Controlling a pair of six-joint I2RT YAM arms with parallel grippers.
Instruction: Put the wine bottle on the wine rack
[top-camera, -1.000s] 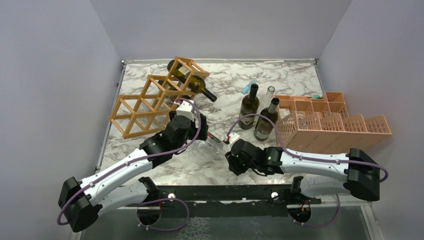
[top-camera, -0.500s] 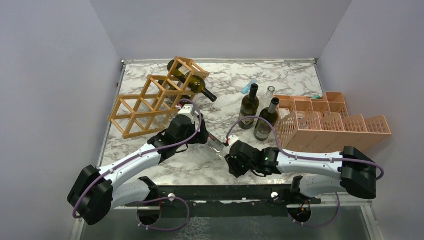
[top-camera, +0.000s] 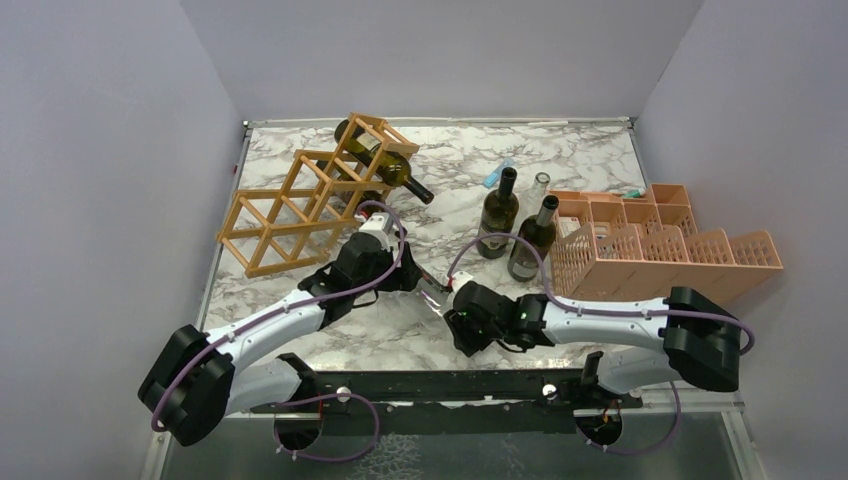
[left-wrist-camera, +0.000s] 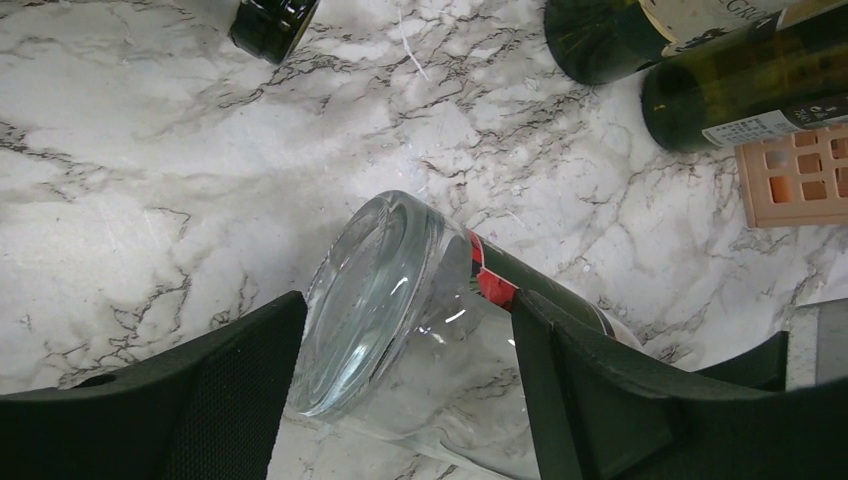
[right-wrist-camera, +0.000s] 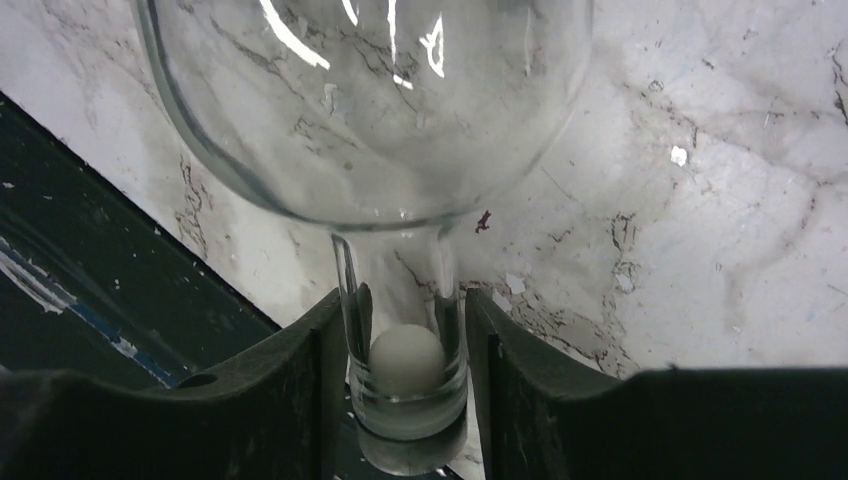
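Both ends of the clear glass wine bottle taken: left gripper clamps base, right gripper straddles neck, grip unclear tbh.

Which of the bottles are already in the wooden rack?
The two dark bottles lying on their sides through the wine rack's far end; the other two dark bottles stand upright on the marble table.

Even, bright light; white glare streaks the clear bottle.

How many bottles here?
6: two dark bottles in the wine rack; two dark bottles, one clear upright by the crate; clear bottle between left gripper and right gripper. Rack may hide another.
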